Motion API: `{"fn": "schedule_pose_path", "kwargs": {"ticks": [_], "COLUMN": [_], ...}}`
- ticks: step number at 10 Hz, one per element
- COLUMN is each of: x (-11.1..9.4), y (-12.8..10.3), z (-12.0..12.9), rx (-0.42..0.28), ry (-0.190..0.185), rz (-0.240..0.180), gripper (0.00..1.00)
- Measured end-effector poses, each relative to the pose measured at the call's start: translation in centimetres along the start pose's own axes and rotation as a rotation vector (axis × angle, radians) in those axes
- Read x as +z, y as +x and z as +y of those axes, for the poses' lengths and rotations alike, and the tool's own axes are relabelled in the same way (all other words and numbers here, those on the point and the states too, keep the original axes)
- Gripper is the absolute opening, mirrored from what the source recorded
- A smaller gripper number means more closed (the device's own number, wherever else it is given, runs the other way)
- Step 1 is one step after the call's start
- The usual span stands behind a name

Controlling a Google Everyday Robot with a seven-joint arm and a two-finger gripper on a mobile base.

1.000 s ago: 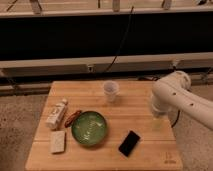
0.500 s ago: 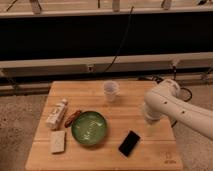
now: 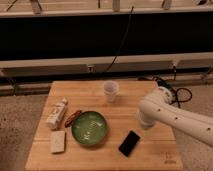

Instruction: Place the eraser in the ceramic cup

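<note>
The eraser (image 3: 129,143) lies flat on the tabletop (image 3: 100,157), lower middle. The ceramic cup (image 3: 111,91) stands higher up. The hand (image 3: 145,125), right of the eraser, is wide, holding nothing.

A wooden table (image 3: 135,91) stands on speckled floor (image 3: 20,116) before a dark wall (image 3: 65,35) with pale rails (image 3: 50,63).

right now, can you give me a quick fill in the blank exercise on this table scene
1. The black eraser lies flat on the wooden ___, right of the green bowl.
2. The ceramic cup stands ___, beyond the green bowl.
3. The gripper, at the white arm's end and holding nothing, is nearer the ___ than the ceramic cup.
Missing words: table, upright, eraser.
</note>
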Motion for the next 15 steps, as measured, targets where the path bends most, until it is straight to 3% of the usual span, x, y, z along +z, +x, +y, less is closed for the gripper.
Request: {"fn": "schedule_pose_path", "kwargs": {"ticks": [2,8,15], "x": [1.8,4.5,5.6], "y": [-0.6,-2.5,-2.8], "z": [0.7,2.7,3.2], "rx": [-0.049,-0.152,-0.205], "ry": [-0.012,-0.044,-0.059], "rz": [-0.01,-0.029,-0.044], "gripper": [0.8,0.8,0.8]}}
